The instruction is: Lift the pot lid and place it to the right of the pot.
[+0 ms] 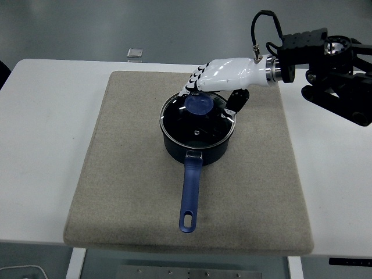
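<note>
Head view: we see a dark blue round saucepan (197,145) standing on a beige rectangular fabric mat (128,174) that covers the middle of the white table (46,128). The pan sits a little toward twelve o'clock of the mat's centre, and its long blue handle (190,192), with a hanging hole near the tip, points toward six o'clock, to the table's near edge.

The round glass pot lid with a metal rim (197,121) lies on the pan, closing it. Its blue round knob (199,104) shows on the twelve o'clock part of the lid rather than dead centre.

Our right hand (224,78), white-shelled with black joints, comes in from about two o'clock on a black arm (331,70) and hangs over the far rim of the lid. Its fingers (195,78) stretch toward nine o'clock just beyond the knob, and the black thumb (233,102) points down at about three o'clock of the knob. The fingers look loosely spread and we see them holding nothing; whether any fingertip touches the knob or the lid we cannot tell from this angle.

A small grey square object (135,53) shows just beyond the table's far edge, at about eleven o'clock from the pan, well apart from it.
</note>
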Available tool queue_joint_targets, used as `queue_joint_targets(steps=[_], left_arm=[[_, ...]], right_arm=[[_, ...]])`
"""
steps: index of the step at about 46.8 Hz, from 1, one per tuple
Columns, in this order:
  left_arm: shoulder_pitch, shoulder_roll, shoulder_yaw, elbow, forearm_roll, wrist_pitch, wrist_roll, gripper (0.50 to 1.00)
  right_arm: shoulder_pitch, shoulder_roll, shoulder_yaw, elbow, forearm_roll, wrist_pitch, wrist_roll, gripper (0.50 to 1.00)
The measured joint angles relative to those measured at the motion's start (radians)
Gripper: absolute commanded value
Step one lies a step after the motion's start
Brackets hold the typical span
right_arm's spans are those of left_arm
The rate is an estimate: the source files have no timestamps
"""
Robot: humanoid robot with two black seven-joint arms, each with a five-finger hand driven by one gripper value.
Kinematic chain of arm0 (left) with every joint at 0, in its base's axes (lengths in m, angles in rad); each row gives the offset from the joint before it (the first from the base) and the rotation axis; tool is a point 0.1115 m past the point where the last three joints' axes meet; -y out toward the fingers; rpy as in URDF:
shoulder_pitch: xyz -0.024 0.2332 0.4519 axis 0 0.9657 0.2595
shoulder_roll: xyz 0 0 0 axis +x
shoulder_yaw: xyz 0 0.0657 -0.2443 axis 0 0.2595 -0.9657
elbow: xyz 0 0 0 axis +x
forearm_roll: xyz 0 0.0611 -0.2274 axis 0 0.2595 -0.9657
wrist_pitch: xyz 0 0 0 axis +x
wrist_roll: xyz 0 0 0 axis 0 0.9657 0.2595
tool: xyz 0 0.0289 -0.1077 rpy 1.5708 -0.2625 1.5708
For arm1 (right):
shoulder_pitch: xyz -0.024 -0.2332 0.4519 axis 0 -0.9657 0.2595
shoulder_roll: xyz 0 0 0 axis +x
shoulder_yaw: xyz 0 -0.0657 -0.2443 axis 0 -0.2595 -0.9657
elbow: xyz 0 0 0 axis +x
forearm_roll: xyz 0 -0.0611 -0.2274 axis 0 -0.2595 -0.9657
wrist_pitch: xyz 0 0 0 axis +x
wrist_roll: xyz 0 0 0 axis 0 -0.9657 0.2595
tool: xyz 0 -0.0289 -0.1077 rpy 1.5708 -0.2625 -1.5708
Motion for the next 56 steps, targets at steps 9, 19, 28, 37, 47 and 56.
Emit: queue_joint_targets(steps=[9,19,28,37,47,56], left_arm=[[0.000,0.000,0.000,0.000,0.000,0.000,0.000,1.000],[0.000,0.000,0.000,0.000,0.000,0.000,0.000,1.000],[0.000,0.000,0.000,0.000,0.000,0.000,0.000,1.000],[0.000,0.000,0.000,0.000,0.000,0.000,0.000,1.000],[0.000,0.000,0.000,0.000,0.000,0.000,0.000,1.000],[0.000,0.000,0.000,0.000,0.000,0.000,0.000,1.000]], right_arm=[[0.004,-0.001,-0.002,0.000,0.001,0.001,0.000,0.913],[-0.004,0.002,-0.009,0.000,0.002,0.002,0.000,0.913],[-0.006,0.002,-0.020,0.000,0.002,0.000,0.000,0.913],[-0.010,0.002,-0.021,0.000,0.002,-0.001,0.000,0.913],[-0.006,0.002,-0.024,0.000,0.001,0.000,0.000,0.913],[-0.008,0.001,-0.031,0.003,0.002,0.000,0.000,0.913]])
